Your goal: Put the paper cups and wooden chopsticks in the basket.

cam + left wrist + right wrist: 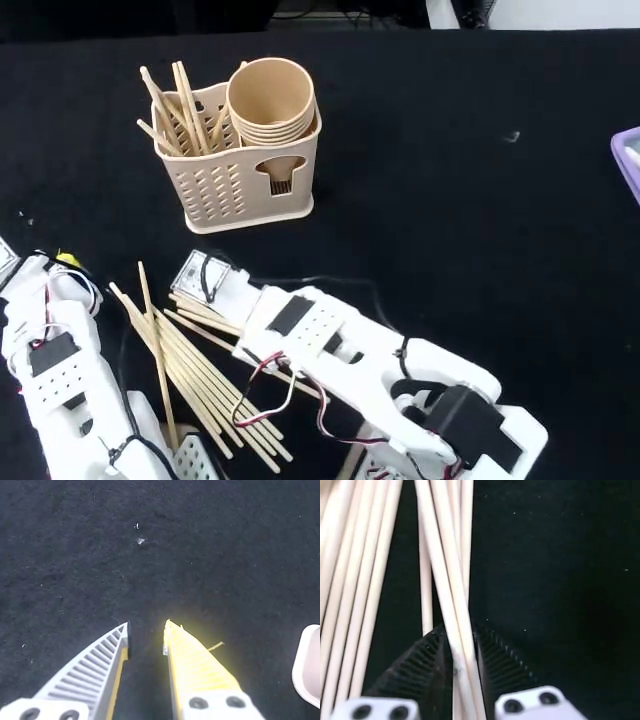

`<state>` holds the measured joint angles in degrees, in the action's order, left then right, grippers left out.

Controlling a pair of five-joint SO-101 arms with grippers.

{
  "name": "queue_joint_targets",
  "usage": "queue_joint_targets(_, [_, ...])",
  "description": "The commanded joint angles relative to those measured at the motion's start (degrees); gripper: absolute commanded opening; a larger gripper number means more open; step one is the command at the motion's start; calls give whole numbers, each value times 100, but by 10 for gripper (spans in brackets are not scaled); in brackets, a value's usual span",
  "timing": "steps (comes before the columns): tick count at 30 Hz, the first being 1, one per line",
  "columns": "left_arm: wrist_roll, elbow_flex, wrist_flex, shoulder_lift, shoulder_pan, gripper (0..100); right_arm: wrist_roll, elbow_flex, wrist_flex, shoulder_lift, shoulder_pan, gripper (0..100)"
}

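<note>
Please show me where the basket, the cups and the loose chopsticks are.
basket (225, 188), high view, front wall.
cups (270, 90), high view, inside of the top cup.
loose chopsticks (200, 384), high view, middle of the pile.

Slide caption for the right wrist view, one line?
Right gripper pinches two wooden chopsticks, more lying beside them on the black table.

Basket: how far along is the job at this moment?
Done: the stack of paper cups stands in the basket, with several chopsticks beside it. In hand: the right gripper has its jaws closed on two chopsticks. Left: the loose chopsticks lying on the table; the left gripper is open and empty above it.
</note>
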<state>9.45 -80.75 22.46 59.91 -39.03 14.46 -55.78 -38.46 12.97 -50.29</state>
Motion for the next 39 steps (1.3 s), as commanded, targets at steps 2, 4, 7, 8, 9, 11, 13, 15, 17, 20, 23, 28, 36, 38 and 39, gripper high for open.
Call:
queue_joint_targets(2, [70, 22, -79, 105, 84, 124, 44, 233, -53, 259, 132, 12])
queue_joint_targets(4, [70, 22, -79, 105, 84, 124, 44, 233, -53, 259, 132, 12])
queue_joint_targets(7, [70, -48, -114, 105, 92, 124, 44, 233, -105, 303, 141, 12])
queue_joint_targets(8, [70, -48, -114, 105, 101, 124, 44, 242, -123, 312, 141, 11])
queue_joint_targets(9, [70, -48, -114, 105, 119, 124, 44, 259, -220, 356, 141, 11])
queue_joint_targets(11, [70, -75, -114, 105, 259, 124, 44, 365, -571, 620, 141, 11])
queue_joint_targets(13, [44, -84, -114, 105, 374, 124, 44, 470, -993, 1059, 141, 11])
queue_joint_targets(15, [35, -84, -114, 105, 426, 124, 44, 444, -1266, 1622, 185, 11])
queue_joint_targets(17, [26, -84, -123, 105, 418, 124, 44, 312, -1336, 2229, 343, 11])
queue_joint_targets(20, [26, -84, -123, 105, 409, 124, 44, 127, -1310, 2976, 703, 11])
queue_joint_targets(23, [26, -84, -123, 105, 409, 124, 44, 92, -1292, 3495, 949, 11])
queue_joint_targets(28, [26, -84, -123, 105, 391, 124, 44, 110, -712, 3758, 1099, 11])
queue_joint_targets(36, [26, -92, -123, 105, 382, 124, -26, 101, 730, 3749, 1055, 11])
queue_joint_targets(38, [26, -92, -123, 105, 382, 124, -229, 163, 897, 3776, 967, 11])
queue_joint_targets(39, [26, -92, -123, 105, 382, 124, -316, 242, 914, 3776, 932, 11])
